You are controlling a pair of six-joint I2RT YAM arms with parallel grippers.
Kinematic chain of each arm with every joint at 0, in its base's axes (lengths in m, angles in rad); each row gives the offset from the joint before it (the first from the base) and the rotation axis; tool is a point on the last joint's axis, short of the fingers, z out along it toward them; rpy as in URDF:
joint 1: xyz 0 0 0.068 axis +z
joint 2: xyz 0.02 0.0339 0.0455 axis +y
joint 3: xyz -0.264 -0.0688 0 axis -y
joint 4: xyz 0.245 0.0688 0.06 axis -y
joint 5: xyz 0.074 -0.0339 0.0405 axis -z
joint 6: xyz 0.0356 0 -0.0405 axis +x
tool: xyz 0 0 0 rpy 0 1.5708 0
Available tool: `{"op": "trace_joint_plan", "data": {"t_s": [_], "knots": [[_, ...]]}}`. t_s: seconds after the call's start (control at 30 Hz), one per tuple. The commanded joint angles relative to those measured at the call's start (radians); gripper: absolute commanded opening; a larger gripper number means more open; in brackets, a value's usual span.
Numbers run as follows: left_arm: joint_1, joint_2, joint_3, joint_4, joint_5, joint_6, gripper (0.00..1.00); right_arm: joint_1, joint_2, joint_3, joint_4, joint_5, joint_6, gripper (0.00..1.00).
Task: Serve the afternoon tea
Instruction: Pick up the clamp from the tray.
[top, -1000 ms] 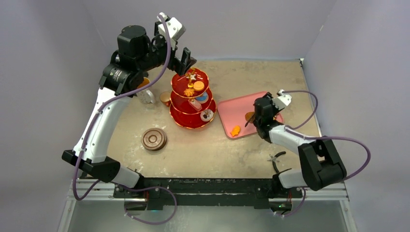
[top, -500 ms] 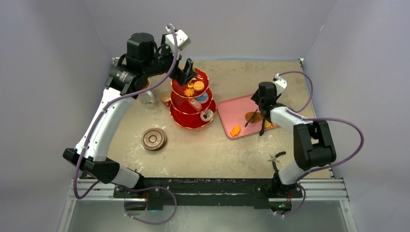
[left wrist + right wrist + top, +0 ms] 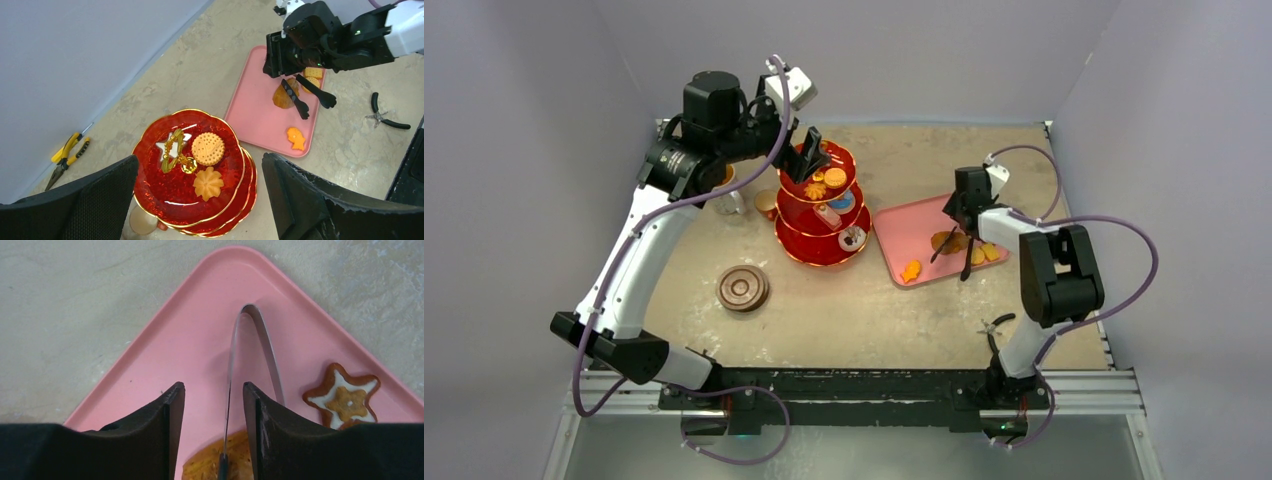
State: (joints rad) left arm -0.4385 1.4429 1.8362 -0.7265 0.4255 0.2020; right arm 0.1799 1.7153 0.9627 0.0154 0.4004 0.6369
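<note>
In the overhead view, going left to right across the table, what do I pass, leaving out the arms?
First the stack of brown round saucers, then the red three-tier stand with gold rims, then the pink rectangular tray.

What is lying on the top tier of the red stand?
On the top tier lie a round biscuit, a flower-shaped biscuit and a white star pastry, partly covered by the gold handle. The star's middle, under the handle, cannot be seen.
</note>
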Motion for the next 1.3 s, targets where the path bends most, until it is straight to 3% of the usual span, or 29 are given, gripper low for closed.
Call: {"op": "trace_joint_plan", "data": {"t_s": [0.0, 0.2, 0.3, 0.6, 0.8, 1.07, 1.27], "knots": [[0.006, -0.033, 0.025, -0.011, 0.038, 0.023, 0.93, -0.005, 0.068, 0.065, -0.012, -0.006, -0.015, 0.46], [0.004, -0.028, 0.023, -0.023, 0.123, 0.027, 0.9, -0.007, 0.027, 0.087, 0.006, -0.002, -0.006, 0.1], [-0.022, -0.001, 0.021, -0.031, 0.159, 0.019, 0.9, -0.007, -0.065, 0.095, 0.016, -0.008, -0.017, 0.0], [-0.236, 0.097, 0.06, 0.017, 0.107, 0.002, 0.96, -0.005, -0.524, -0.07, 0.293, -0.22, -0.118, 0.0], [-0.333, 0.137, -0.039, 0.238, 0.111, -0.116, 0.99, -0.001, -0.803, -0.224, 0.554, -0.386, -0.076, 0.0], [-0.409, 0.222, -0.056, 0.454, 0.182, -0.305, 0.99, 0.013, -0.851, -0.266, 0.852, -0.511, 0.031, 0.0], [-0.434, 0.238, -0.053, 0.518, 0.136, -0.304, 0.99, 0.177, -0.82, -0.244, 0.95, -0.396, -0.054, 0.0]]}}
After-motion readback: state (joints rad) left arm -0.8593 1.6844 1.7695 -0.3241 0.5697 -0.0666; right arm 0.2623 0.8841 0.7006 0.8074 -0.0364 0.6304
